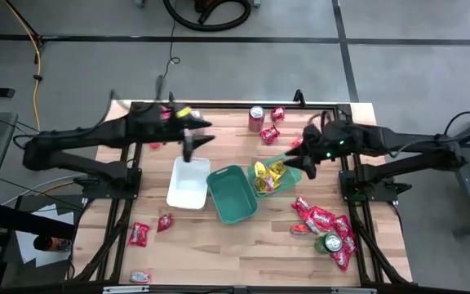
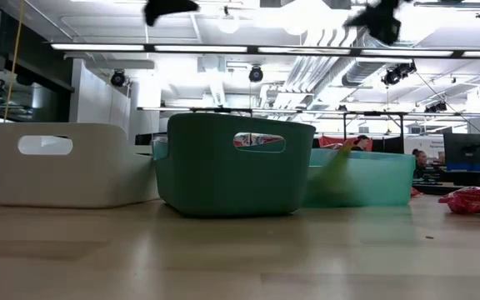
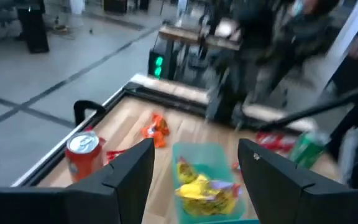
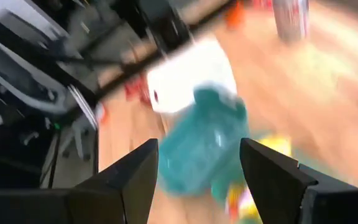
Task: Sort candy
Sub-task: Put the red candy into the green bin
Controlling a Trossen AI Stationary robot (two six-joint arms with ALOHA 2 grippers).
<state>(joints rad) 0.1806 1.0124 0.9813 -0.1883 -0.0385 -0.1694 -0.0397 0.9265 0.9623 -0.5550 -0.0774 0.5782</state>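
I'm seeing the left gripper [image 1: 188, 147] hovering part open, empty, above the white tray [image 1: 188, 183]; the right gripper [image 1: 308, 166] is hanging part open, empty, beside the pale tray [image 1: 288, 184] holding yellow candy [image 1: 265, 175]; red candy [image 1: 325, 222] is lying on the table [image 1: 219, 245]

White tray [image 4: 188, 74] and green tray [image 4: 207, 146] motion-blurred in right wrist view

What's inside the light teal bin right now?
The light teal bin holds a pile of yellow candy, with a bit of red among it. Anything beneath that pile is covered. The right end effector, open, overlaps the bin's far corner.
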